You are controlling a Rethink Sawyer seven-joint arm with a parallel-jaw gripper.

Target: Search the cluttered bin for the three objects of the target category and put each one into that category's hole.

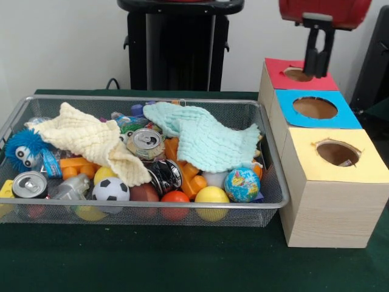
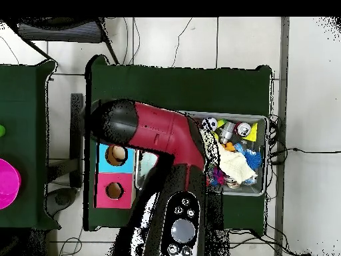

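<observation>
Wire mesh forms the bin on the green table, and it is crowded. Counting from the front view: two muslin cloths, one cream and one pale mint; three drink cans, one upright at the left, one upright in the middle and one crushed dark can; a small soccer ball; a globe ball; at least two yellow balls; an orange-red ball; a blue fuzzy toy with eyes; and some orange plastic blocks.

Beside the bin stand three wooden boxes, each with one round hole: the red-topped, the blue-topped and the yellow-topped.

The gripper hangs high over the yellow-topped box, its black fingers close together with only a thin slit between them; nothing seems to be held, though the angle is poor. All the cans and balls lie in the bin, well apart from the fingers.

The overhead view shows the red arm covering the gripper and half the bin, with only the blue and red holes exposed; the front view alone shows the fingers.
</observation>
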